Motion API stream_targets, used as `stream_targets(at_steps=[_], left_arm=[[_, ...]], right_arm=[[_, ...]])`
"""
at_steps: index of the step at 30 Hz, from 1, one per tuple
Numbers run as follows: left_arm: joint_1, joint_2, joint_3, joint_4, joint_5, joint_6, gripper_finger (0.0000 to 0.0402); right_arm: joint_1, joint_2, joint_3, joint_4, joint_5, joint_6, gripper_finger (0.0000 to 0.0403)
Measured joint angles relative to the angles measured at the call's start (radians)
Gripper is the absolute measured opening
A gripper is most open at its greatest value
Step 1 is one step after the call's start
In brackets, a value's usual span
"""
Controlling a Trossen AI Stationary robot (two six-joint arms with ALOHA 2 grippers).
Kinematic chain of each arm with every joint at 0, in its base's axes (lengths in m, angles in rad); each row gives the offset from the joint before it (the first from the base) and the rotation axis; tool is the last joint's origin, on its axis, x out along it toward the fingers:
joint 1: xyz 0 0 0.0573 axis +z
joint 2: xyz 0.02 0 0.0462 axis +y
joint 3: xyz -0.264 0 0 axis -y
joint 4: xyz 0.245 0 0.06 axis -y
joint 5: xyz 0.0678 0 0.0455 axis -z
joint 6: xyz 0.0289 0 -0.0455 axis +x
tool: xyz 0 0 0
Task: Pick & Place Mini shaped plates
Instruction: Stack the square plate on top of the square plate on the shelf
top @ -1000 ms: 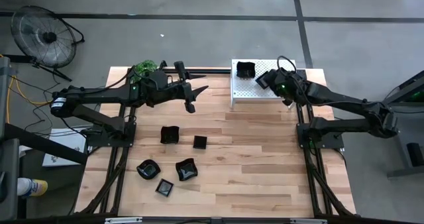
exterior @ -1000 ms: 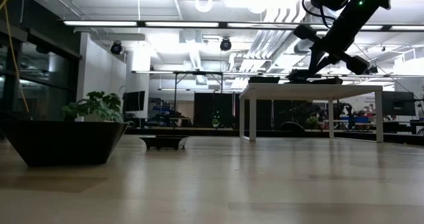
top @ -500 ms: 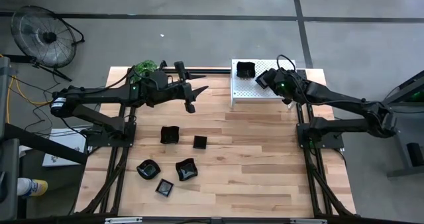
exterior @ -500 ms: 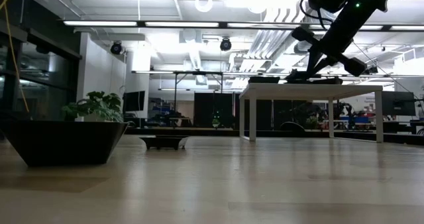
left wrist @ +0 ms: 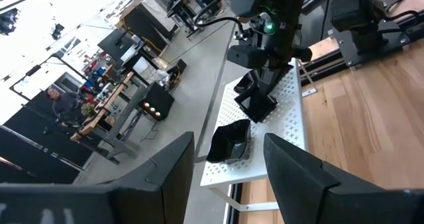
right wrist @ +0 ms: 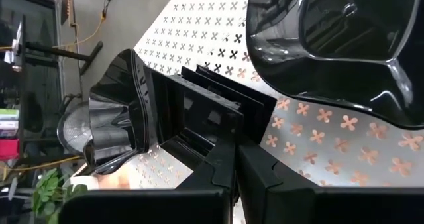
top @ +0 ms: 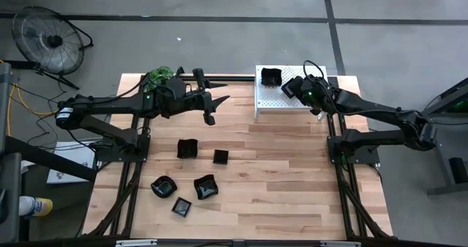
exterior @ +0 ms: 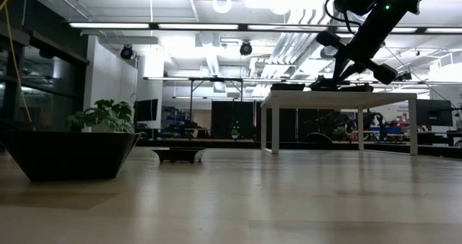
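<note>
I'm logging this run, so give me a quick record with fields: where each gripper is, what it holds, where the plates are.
right gripper: over the white rack, shut on a plate
held plate: tilted on edge, above the rack
plates on rack: two, one at the far corner, one under the right arm
left gripper: open and holding nothing, waiting above the table's far left part
plates on table: five, near left of centre
table: wooden
</note>
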Motion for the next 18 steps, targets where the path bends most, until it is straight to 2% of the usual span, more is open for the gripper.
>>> stream_targets(at_steps=[6, 18], left_arm=[[0.0, 0.0, 0.0, 0.0, 0.0, 0.0, 0.0178], [0.0, 0.0, 0.0, 0.001, 0.0, 0.0, 0.0178]], right_arm=[[0.0, 0.0, 0.0, 0.0, -0.012, 0.0, 0.0013], [0.0, 0.0, 0.0, 0.013, -0.033, -0.063, 0.008]])
